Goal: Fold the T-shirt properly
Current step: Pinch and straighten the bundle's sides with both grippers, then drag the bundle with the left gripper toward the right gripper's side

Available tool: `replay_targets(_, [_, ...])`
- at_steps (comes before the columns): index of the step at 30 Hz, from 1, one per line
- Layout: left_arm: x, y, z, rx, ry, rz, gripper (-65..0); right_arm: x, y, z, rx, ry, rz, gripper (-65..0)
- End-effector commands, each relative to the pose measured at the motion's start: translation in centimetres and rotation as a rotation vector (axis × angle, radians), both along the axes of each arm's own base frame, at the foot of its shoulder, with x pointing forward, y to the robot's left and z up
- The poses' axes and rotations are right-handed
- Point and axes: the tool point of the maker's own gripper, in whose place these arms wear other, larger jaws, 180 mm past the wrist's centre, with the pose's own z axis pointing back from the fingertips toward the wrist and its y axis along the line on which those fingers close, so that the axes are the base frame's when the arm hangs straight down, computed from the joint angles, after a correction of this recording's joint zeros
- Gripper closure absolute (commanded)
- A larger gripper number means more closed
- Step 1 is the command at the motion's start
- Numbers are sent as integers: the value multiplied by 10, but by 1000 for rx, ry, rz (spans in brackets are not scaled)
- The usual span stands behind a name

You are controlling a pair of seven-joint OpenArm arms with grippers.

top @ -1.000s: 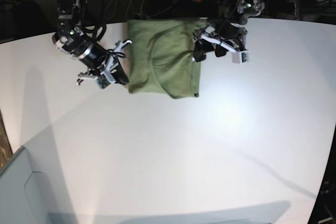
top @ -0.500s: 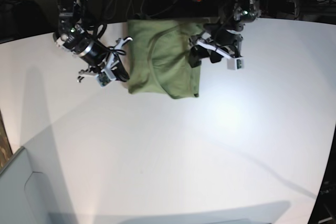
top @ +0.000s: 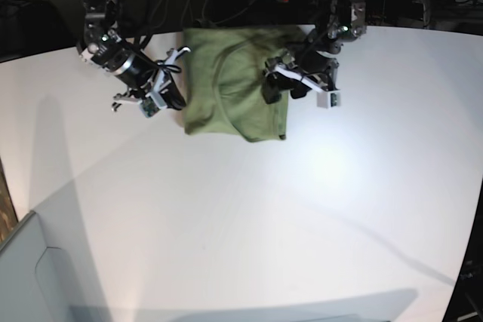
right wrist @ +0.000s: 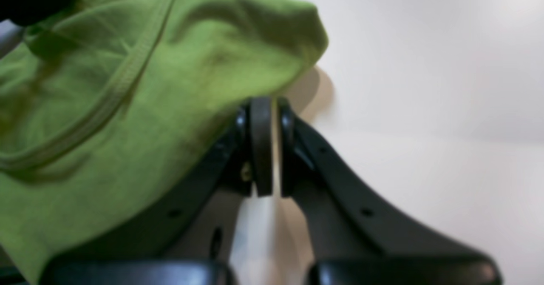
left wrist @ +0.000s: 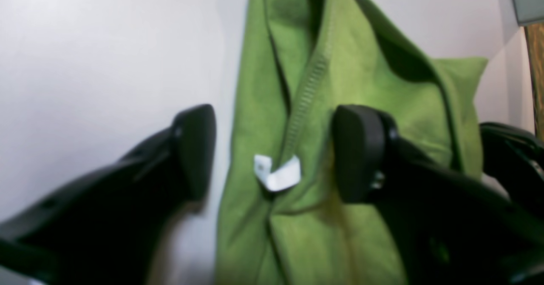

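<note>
- Here the T-shirt (top: 234, 84) lies folded into a rough rectangle on the white table (top: 302, 209), far side of the surface, between the two arms.
- The left gripper (left wrist: 274, 153) hovers over the shirt's edge with its jaws standing apart; nothing is clamped between them.
- Seen from the left wrist camera, one finger (left wrist: 193, 149) sits over bare table just beside the cloth, while the other finger (left wrist: 357, 151) is above the green fabric.
- Between those two fingers lies the ribbed neckline seam (left wrist: 306, 89), and a small white tag (left wrist: 277, 173) curls up at its near end, just below the gap.
- The right gripper (right wrist: 263, 146) has its jaws pressed together, holding nothing that can be seen between them.
- From the right wrist camera, a rounded fold of the shirt (right wrist: 178, 76) bulges up and to the left of the closed tips, touching or just overlapping the left finger; blur prevents telling which.
- To the right of that gripper there is only bare table.
- In the base view the right gripper (top: 162, 98) sits just beside the shirt's side edge.
</note>
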Motion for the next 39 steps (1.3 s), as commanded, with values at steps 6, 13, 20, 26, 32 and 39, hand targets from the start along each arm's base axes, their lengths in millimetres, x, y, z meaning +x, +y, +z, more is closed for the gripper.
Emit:
replay_targets(6, [-6,-2,-5,-1,33,-11,-74,6,2,13,29,-47,8,0])
replay_targets(13, [3,-2,-1,9,18,-19,0,4,-4,24,6,-78,10,0])
replay_targets(20, [29,-20,-5,42,-9,-159,0,10,-43,44,-52,-138,-85,0])
replay_targets(26, [56,-57,-6,137,-57,-414,0,-2,-109,40,-131,-114,-257,0])
replay_targets(32, [85,-101,-3,233,-116,-639,0,-25,-170,41,-214,-89,-410,0])
replay_targets(39, [106,-165,5,315,-207,-846,0,-61,-218,40,-263,-50,-583,0])
